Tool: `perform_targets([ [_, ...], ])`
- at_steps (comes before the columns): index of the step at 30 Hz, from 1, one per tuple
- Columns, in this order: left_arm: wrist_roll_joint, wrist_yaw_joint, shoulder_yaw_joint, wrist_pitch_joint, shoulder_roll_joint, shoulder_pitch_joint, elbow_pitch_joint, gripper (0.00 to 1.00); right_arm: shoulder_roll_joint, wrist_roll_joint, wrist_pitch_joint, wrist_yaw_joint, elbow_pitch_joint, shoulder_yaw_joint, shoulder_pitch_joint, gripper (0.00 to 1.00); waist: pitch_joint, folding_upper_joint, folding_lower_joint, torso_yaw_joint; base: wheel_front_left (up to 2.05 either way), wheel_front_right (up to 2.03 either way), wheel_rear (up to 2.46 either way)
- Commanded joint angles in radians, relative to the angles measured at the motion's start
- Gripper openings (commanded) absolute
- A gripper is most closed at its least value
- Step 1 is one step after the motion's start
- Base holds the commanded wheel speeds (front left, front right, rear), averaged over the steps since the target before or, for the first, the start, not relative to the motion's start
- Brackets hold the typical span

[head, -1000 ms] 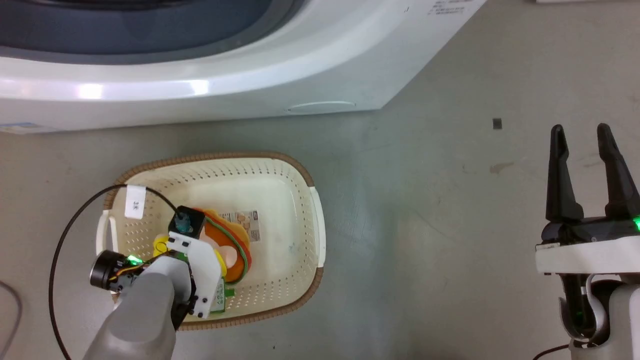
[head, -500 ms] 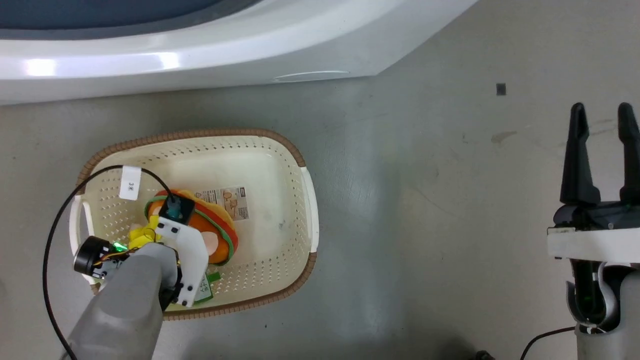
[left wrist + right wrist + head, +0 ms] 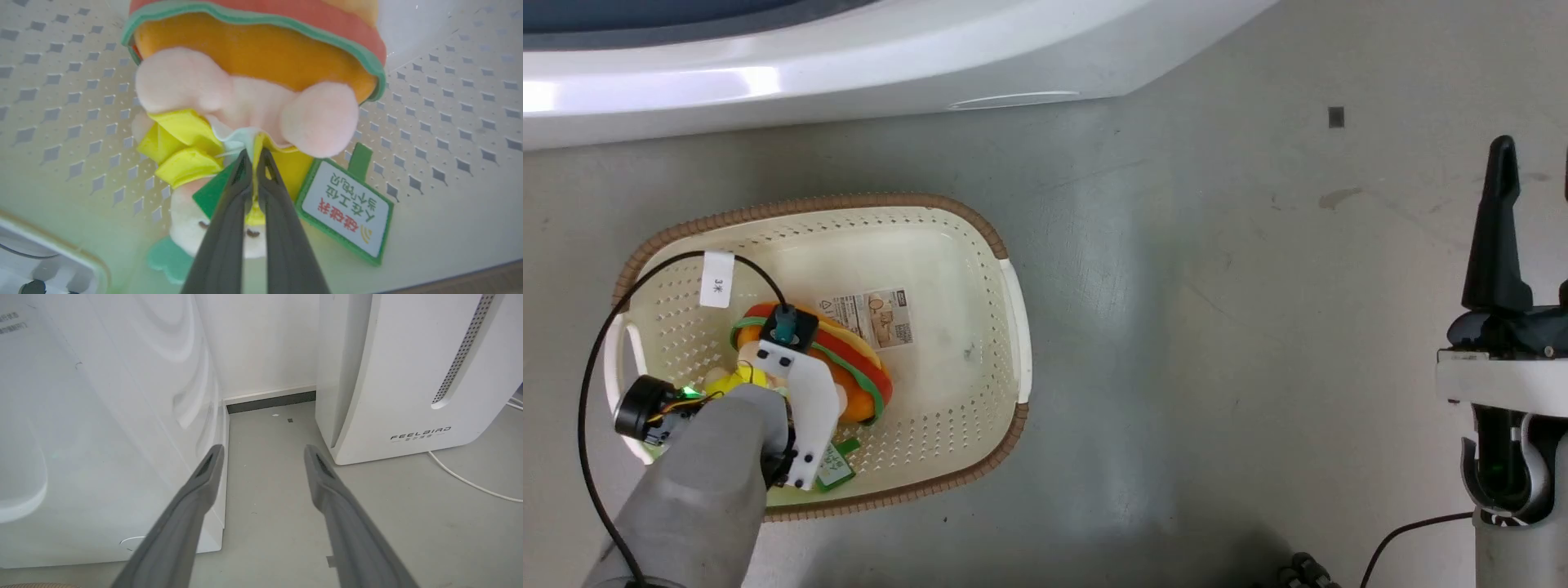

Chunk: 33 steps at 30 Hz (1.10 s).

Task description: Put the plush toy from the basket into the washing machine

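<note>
Since the left jaws are clenched on the plush toy [image 3: 253, 94], pinching a fold of yellow clothes under its chin, it lies ready to lift from the basket [image 3: 866, 198] at the head view's lower left. The right jaws hang spread and empty at the right edge, well clear of the washing machine [image 3: 890, 65] across the top.

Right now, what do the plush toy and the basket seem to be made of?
Plush toy: soft fabric, matte and fuzzy, judging by the fleecy pink nap and sewn edges. Basket: probably moulded plastic, cream, faintly glossy, given its regular holes. Its brown rim looks woven, perhaps only moulded.
</note>
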Motion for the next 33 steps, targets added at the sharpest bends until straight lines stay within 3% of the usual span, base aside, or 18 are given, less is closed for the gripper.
perform_targets([
  [1,-0.008,-0.007,-0.013,0.009,0.013,-0.026,0.033,0.0,0.0,0.011,-0.011,-0.001,-0.005,-0.005,-0.026,1.0,0.002,0.0,-0.0001,-0.004,0.0,0.0,0.0],
  [6,-0.029,-0.012,-0.034,0.002,0.018,-0.047,0.085,0.0,0.0,0.021,-0.021,-0.001,0.005,-0.01,-0.03,1.0,-0.005,0.0,-0.0001,-0.01,0.0,0.0,0.0],
  [13,-0.061,-0.013,-0.051,-0.049,-0.012,-0.015,0.088,0.0,0.0,0.018,-0.022,-0.001,0.026,-0.006,-0.006,1.0,-0.095,0.0,-0.0001,0.002,0.0,0.0,0.0],
  [33,-0.204,-0.013,-0.193,-0.329,-0.097,0.137,0.034,0.0,0.0,-0.025,-0.022,-0.001,0.077,-0.023,0.146,1.0,-0.413,0.0,-0.0001,0.097,0.0,0.0,0.0],
])
